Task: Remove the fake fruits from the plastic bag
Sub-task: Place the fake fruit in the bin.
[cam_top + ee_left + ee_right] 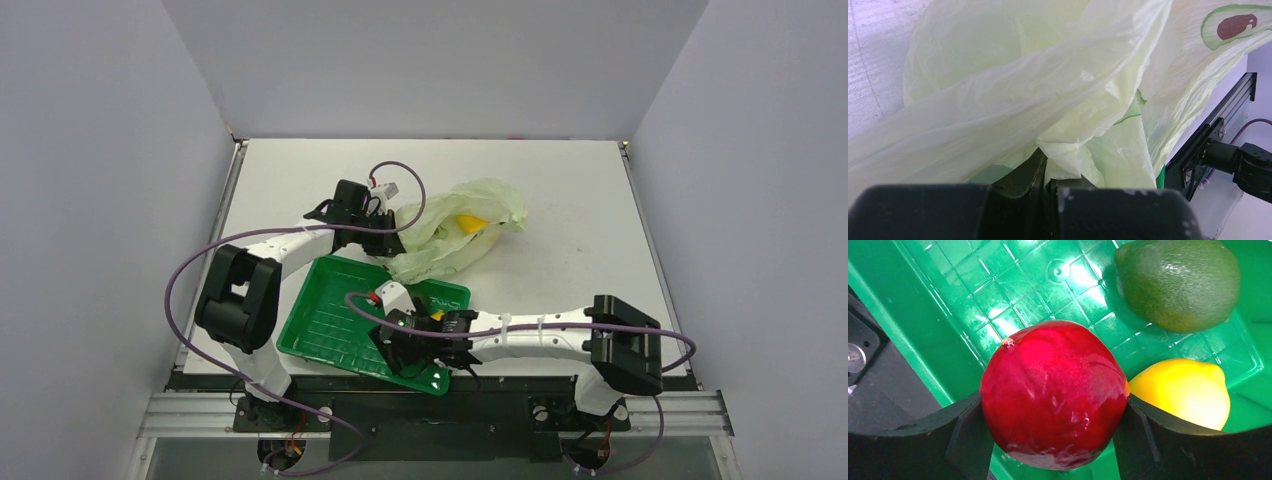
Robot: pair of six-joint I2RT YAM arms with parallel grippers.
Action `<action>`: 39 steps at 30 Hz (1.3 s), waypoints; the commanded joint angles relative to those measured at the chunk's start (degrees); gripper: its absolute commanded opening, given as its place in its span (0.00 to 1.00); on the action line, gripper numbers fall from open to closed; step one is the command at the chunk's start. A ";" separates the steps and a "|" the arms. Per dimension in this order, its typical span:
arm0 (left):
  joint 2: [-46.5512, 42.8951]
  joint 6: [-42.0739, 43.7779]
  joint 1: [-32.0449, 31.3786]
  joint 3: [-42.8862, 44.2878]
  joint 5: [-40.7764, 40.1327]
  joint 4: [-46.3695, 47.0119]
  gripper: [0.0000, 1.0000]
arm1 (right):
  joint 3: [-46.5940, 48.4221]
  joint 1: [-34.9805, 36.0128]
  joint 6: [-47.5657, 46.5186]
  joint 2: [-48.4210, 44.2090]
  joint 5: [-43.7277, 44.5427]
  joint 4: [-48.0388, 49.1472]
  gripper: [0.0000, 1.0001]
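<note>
The pale yellowish-green plastic bag (455,235) lies crumpled behind the tray, and the yellow-orange mango (466,222) shows through it. My left gripper (388,240) is at the bag's near-left edge. In the left wrist view it (1050,167) is shut on a fold of the bag (1023,90). My right gripper (412,348) is over the tray's right end. In the right wrist view it (1054,430) is shut on the red round fruit (1054,390), low over the tray floor. The dark green fruit (1180,282) and the yellow lemon (1180,397) lie in the tray beside it.
The rigid green tray (325,320) sits at the near middle of the table, tilted clockwise, its near corner by the table's front edge; its ribbed floor (973,305) shows in the right wrist view. The black rail (1218,115) runs along the table front.
</note>
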 commanded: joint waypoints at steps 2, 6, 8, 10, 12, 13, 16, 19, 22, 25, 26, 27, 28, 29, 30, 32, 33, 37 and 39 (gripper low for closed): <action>-0.76 1.13 0.39 2.39 0.25 -0.02 0.00 | 4.05 1.27 -0.21 2.44 5.80 -2.46 0.44; -0.67 1.06 0.38 2.40 0.29 0.06 0.00 | 4.16 1.31 -0.21 3.97 5.78 -2.71 0.57; -0.76 1.10 0.31 2.43 0.17 0.08 0.00 | 4.06 1.40 -0.35 3.73 5.76 -2.73 0.67; -1.04 1.11 0.32 2.48 0.12 0.08 0.00 | 3.92 1.46 -0.72 3.05 5.63 -2.46 0.75; -1.20 1.11 0.30 2.44 0.11 0.06 0.00 | 3.67 1.57 -1.07 2.05 5.50 -2.09 0.79; -1.36 1.10 0.28 2.46 0.11 0.04 0.00 | 3.66 1.58 -1.21 1.33 5.43 -2.06 0.80; -1.70 1.14 0.32 2.44 0.30 0.13 0.00 | 3.62 1.56 -2.04 -0.26 4.78 -1.78 0.85; -1.89 1.12 0.33 2.44 0.33 0.15 0.00 | 3.67 1.55 -2.27 -0.88 4.46 -1.45 0.86; -2.20 1.25 0.27 2.31 0.17 0.08 0.00 | 4.40 1.43 -2.00 -2.75 6.24 -1.58 0.86; -2.50 1.41 0.22 2.26 0.04 0.08 0.00 | 6.55 0.63 -2.60 -4.59 7.87 -2.97 0.83; -2.54 1.42 0.19 2.33 0.03 0.14 0.00 | 7.66 -0.18 -2.87 -5.54 8.65 -3.24 0.79; -2.56 1.37 0.18 2.29 0.02 0.12 0.00 | 8.08 -0.74 -2.99 -6.05 9.48 -3.71 0.75; -2.77 1.40 0.18 2.23 0.06 0.16 0.00 | 8.57 -1.98 -3.32 -7.25 9.97 -3.78 0.73; -2.85 1.41 0.13 2.20 0.03 0.28 0.00 | 8.66 -3.69 -3.48 -7.87 10.91 -3.86 0.71; -3.04 1.42 0.11 2.07 -0.04 0.37 0.00 | 8.71 -4.69 -3.84 -8.89 11.35 -3.86 0.69; -3.48 1.47 -0.10 1.86 -0.12 0.64 0.00 | 8.86 -8.48 -4.16 -10.08 12.17 -3.76 0.65; -3.60 1.54 -0.27 1.84 -0.09 0.90 0.00 | 9.03 -11.10 -4.34 -10.39 12.41 -3.73 0.63; -4.20 1.41 -0.98 1.39 0.09 1.98 0.00 | 11.12 -19.53 -6.56 -10.34 12.07 -3.29 0.56; -4.43 1.39 -1.50 1.16 0.25 2.49 0.00 | 12.08 -23.73 -7.57 -9.25 10.26 -2.15 0.52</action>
